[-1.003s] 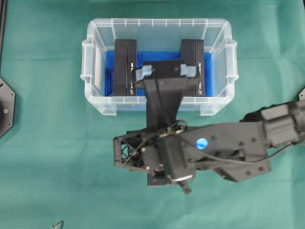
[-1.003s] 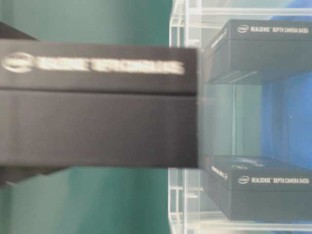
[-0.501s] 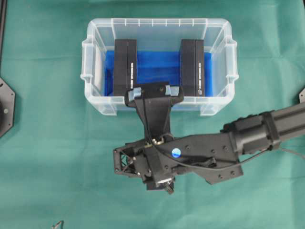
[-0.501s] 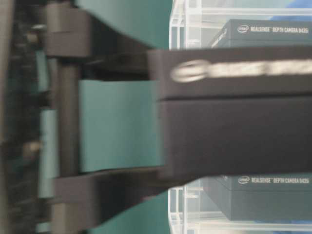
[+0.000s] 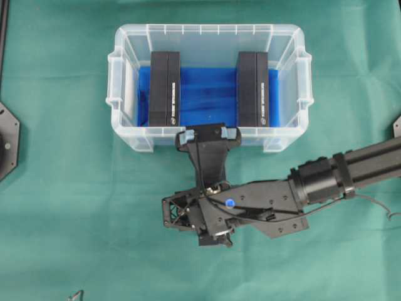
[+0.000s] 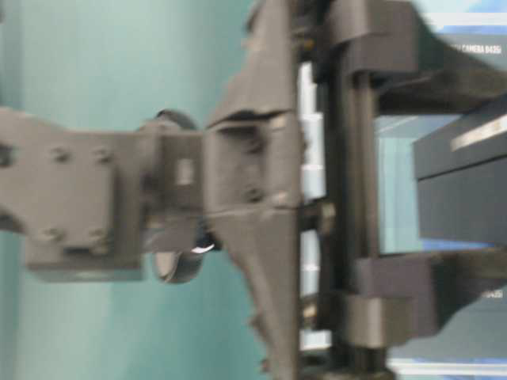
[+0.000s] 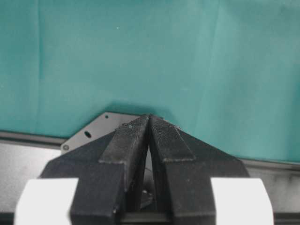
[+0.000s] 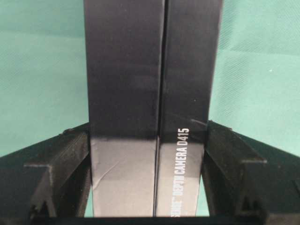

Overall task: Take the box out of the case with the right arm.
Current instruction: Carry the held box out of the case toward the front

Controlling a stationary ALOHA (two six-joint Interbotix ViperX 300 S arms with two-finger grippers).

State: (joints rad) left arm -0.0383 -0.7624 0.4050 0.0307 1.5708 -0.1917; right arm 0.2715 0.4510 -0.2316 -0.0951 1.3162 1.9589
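Observation:
The clear case [image 5: 127, 135] stands at the back of the green table, lined with a blue cloth [image 5: 208, 88]. Two black boxes stand on edge inside it, one left [image 5: 164, 88] and one right [image 5: 252, 88]. Another black box [image 5: 208, 157] hangs just outside the case's near wall, with my right gripper [image 5: 208, 134] shut on its two long sides. In the right wrist view this box [image 8: 150, 84] fills the gap between both fingers [image 8: 63, 159], with green cloth behind it. My left gripper [image 7: 149, 118] is shut and holds nothing.
The black right arm [image 5: 338, 175] stretches in from the right edge above the table. A black mounting plate [image 5: 7, 141] lies at the left edge, and another plate [image 7: 89, 133] lies under the left gripper. Green cloth covers the table.
My right gripper has lowered the black box almost straight down just outside the case's near wall. The left gripper's earlier state is not shown.

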